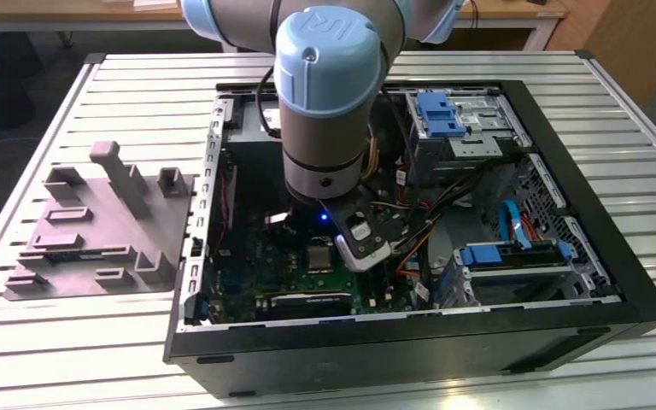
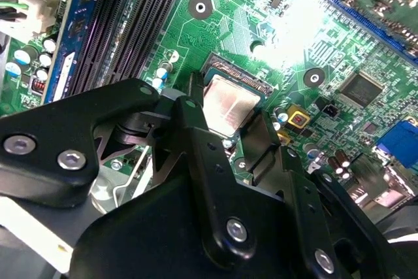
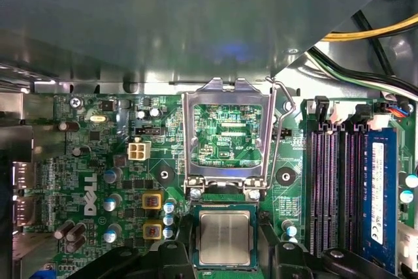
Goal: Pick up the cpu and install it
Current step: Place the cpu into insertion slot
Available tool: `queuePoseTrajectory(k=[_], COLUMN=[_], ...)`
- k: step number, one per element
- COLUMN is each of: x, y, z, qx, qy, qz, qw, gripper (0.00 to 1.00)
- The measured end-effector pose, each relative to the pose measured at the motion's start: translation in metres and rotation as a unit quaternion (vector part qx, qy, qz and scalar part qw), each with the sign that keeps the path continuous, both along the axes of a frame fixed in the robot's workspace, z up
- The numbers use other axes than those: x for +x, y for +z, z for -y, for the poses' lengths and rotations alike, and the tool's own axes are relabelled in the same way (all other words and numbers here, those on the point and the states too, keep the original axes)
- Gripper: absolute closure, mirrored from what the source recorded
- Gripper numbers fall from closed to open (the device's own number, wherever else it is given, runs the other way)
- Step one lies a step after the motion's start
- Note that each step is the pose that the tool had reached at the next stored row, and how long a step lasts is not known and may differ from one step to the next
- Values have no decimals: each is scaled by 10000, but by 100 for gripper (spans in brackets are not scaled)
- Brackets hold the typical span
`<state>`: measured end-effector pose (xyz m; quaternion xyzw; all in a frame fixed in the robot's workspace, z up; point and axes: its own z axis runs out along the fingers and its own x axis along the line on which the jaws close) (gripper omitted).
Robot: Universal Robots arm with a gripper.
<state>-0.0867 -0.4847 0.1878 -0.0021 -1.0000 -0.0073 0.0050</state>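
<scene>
Gripper (image 2: 227, 110) grasps cpu (image 3: 224, 238) right over socket (image 2: 238, 73), load plate (image 3: 191, 135) open beside socket; best held level, edges square to socket, no side push.

The cpu (image 3: 224, 238) has a pale silvery-grey top. Around the cpu the circuit board (image 3: 173, 142) is bright green, laced with finer pale-green traces and dotted with silver-topped capacitors and yellow square parts (image 3: 151, 200). Just beside the cpu, the hinged frame (image 3: 225, 88) is bare silver metal. Further from the cpu, the memory slots (image 3: 333, 181) are black with purplish stripes, next to a blue module (image 3: 380, 194). The claw (image 2: 227, 119) over the cpu is matte black with silver screw heads. The arm (image 1: 328, 94) is pale blue and grey, the case (image 1: 419, 350) black, the holder (image 1: 100, 231) grey, and the bench (image 1: 55, 350) white with ribbed slats.
</scene>
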Motion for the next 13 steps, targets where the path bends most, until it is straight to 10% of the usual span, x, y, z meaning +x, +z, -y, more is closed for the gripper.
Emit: queuePoseTrajectory(k=[13], x=[-1], y=[20], z=[5], qx=[-11], qy=[-10], qz=[-1], qw=[10000], gripper=[53])
